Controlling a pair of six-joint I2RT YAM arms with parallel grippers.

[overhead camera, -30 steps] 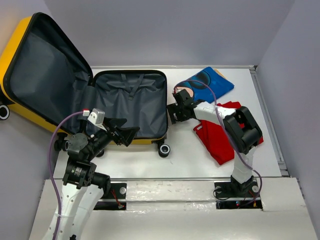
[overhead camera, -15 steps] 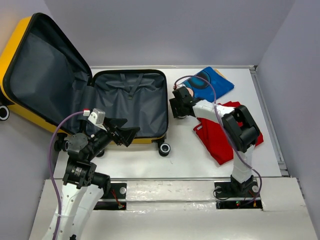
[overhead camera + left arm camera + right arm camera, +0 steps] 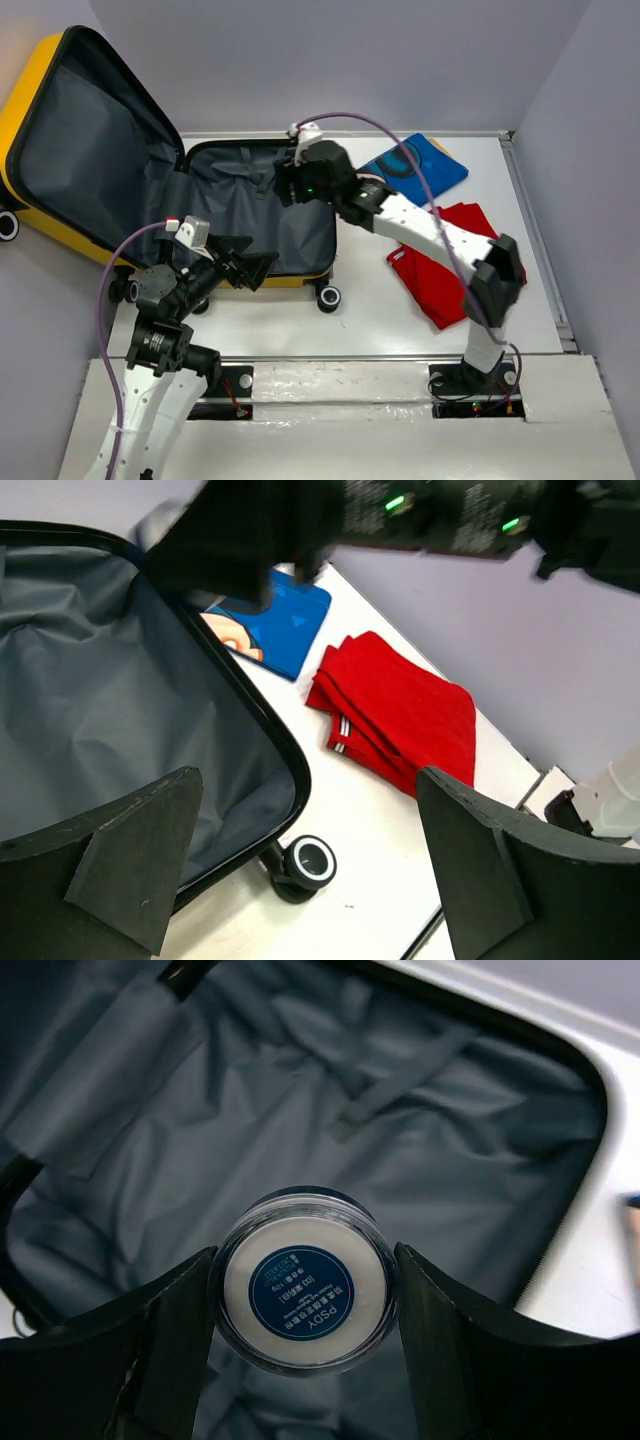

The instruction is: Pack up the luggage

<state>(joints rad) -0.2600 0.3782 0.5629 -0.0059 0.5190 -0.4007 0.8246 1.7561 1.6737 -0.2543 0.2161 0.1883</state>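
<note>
Red garment (folded) beside luggage.

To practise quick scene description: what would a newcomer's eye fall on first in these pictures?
The yellow luggage lies wide open on the left of the table, showing its grey lining. Above that lining, the right claw grips a small round jar with a blue label. A red garment and a blue garment lie on the table to the right.
</note>
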